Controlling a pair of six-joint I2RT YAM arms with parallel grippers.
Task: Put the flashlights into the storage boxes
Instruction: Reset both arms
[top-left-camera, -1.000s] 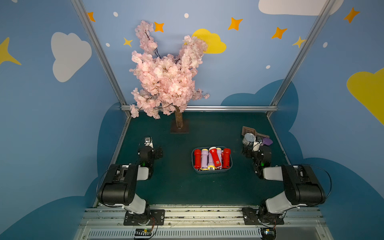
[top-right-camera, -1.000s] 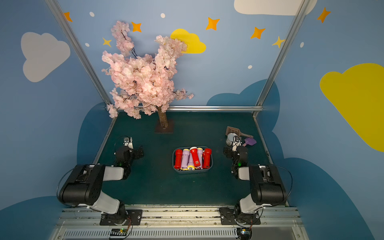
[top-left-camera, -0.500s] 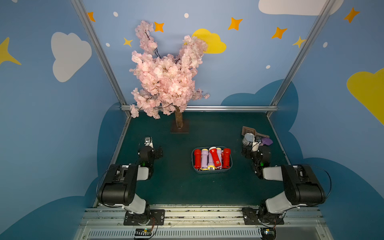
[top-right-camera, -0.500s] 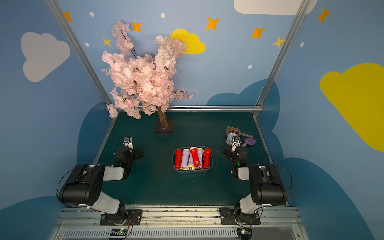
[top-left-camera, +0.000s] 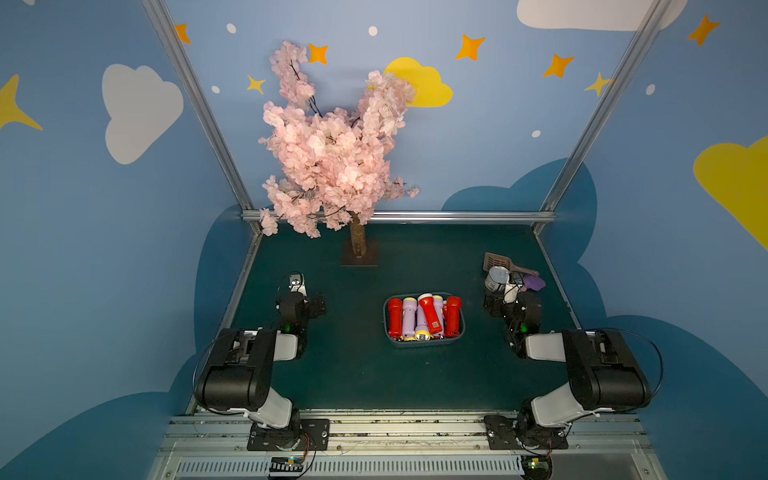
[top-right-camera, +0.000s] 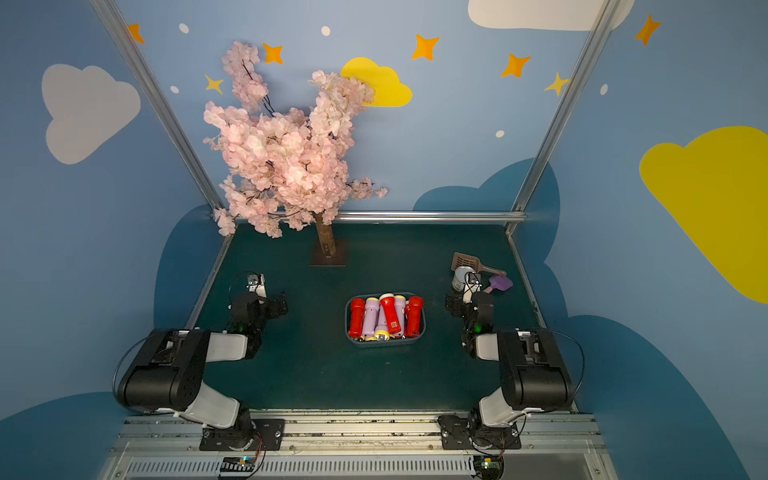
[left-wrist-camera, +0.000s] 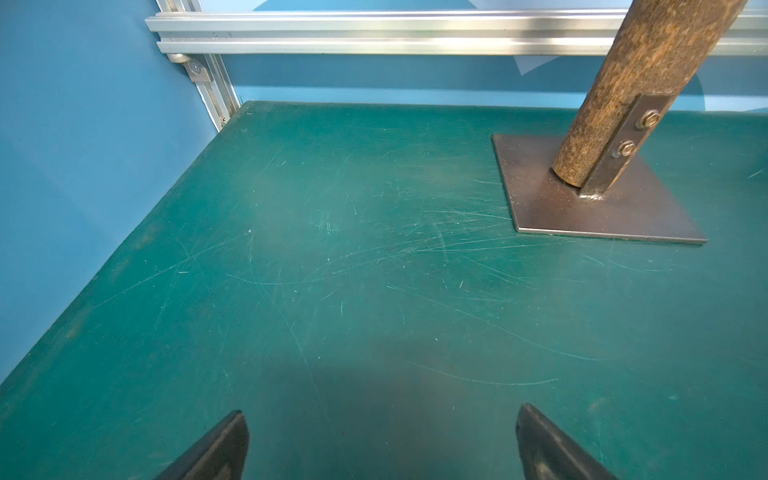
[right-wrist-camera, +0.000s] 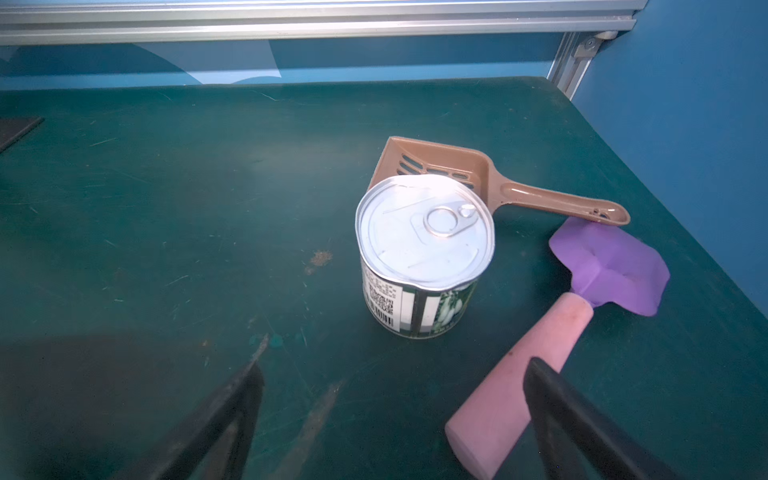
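While flashlights (top-left-camera: 428, 316) fill the tub (top-left-camera: 424, 344), open jaws flank it.

We count one tub (top-left-camera: 424, 343) holding three red flashlights (top-left-camera: 395, 319) and at least three lilac ones (top-left-camera: 409, 316); lower layers are hidden. One can (right-wrist-camera: 424, 249), one brown scoop (right-wrist-camera: 457, 174), one purple spatula (right-wrist-camera: 611, 266), one blossom tree (top-left-camera: 332, 153), two robot arms (top-left-camera: 245, 370).

A can (right-wrist-camera: 424, 257) stands against a brown scoop (right-wrist-camera: 492, 180), apparently touching; purple spade (right-wrist-camera: 611, 266) nearby
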